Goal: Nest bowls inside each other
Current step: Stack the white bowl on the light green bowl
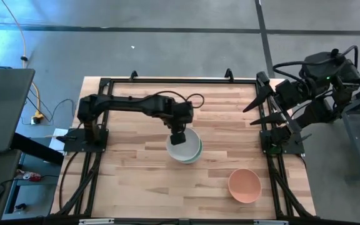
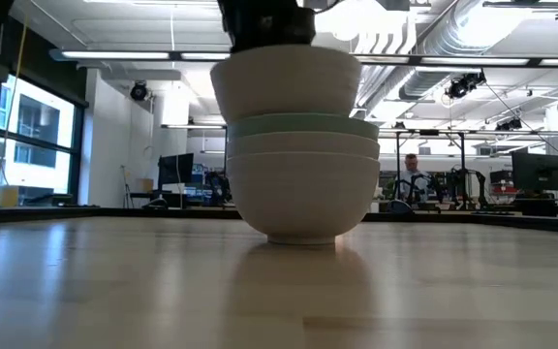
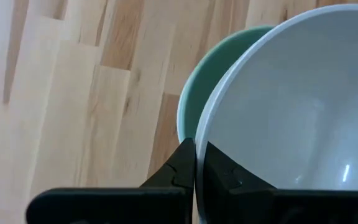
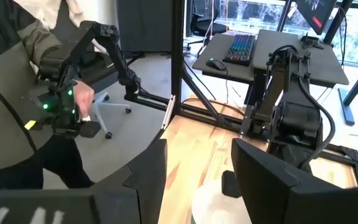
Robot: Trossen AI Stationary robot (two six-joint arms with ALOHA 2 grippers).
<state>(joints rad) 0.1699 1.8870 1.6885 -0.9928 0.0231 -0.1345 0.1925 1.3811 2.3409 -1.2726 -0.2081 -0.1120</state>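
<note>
The left gripper (image 1: 177, 138) pinches the rim of a white bowl (image 1: 182, 147) being lowered onto the stack (image 2: 303, 145) mid-table, its pale green bowl (image 3: 194, 99) showing beneath. The salmon-orange bowl (image 1: 244, 185) sits apart near the front right. The right gripper (image 1: 259, 104) waits at the table's right edge, fingers spread

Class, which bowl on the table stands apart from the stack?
The salmon-orange bowl, alone near the table's front right corner. The others are being nested mid-table, where the left end effector grips the top white bowl.
</note>
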